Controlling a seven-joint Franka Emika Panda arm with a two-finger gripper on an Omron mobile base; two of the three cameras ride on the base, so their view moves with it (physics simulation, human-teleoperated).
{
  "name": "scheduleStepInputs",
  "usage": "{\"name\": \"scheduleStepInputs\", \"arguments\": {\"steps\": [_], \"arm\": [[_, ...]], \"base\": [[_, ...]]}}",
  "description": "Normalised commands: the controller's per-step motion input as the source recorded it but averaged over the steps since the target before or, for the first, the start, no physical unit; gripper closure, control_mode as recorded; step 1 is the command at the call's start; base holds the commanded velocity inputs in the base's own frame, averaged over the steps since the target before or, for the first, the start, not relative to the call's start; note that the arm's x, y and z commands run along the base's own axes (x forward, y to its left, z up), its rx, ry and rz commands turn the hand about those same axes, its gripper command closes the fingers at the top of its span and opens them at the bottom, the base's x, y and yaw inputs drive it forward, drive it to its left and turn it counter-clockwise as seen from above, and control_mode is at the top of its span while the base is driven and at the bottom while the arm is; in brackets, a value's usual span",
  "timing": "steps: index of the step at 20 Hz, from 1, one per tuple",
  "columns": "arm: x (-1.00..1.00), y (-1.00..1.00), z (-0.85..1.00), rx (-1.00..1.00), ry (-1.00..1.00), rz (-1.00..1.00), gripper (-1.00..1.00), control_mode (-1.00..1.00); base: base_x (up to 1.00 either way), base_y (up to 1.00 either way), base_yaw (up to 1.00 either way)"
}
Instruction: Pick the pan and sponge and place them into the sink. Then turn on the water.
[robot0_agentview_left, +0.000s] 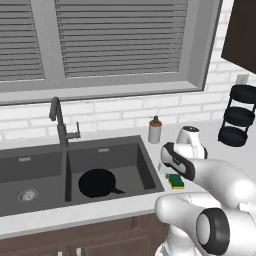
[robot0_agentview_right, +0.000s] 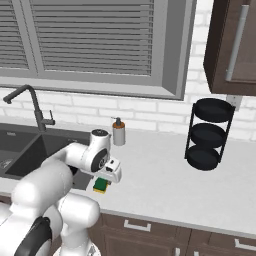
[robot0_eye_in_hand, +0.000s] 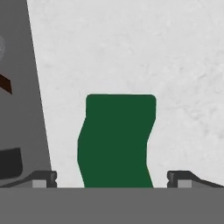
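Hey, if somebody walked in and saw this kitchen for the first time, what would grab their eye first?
Probably the white arm bent low over the counter, its open gripper poised right above the green sponge beside the sink. Next, the black pan lying in the right basin, to the right of the tall dark faucet.

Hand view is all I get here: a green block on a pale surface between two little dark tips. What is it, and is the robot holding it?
Observer: It is the sponge, lying on the counter just right of the sink. Not held: the gripper is open, a finger on either side.
Operator: Is it green all through?
Observer: No, the base views show a yellow layer under the green top.
Operator: Is anything in the sink?
Observer: Yes, the pan lies in the right basin.
Operator: Is water running?
Observer: No stream shows at the faucet.
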Motion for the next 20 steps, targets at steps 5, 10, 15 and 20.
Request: {"name": "scheduleStepInputs", "arguments": {"steps": [5,10,15,20], "arm": [[0.04,0.00,-0.20,0.00,0.00,0.00,-1.00,-1.00],[0.03,0.00,-0.23,0.00,0.00,0.00,-1.00,-1.00],[0.00,0.00,-0.25,0.00,0.00,0.00,-1.00,-1.00],[0.00,0.00,-0.21,0.00,0.00,0.00,-1.00,-1.00]], "base": [[0.00,0.00,0.00],[0.00,0.00,0.00],[0.00,0.00,0.00],[0.00,0.00,0.00]]}}
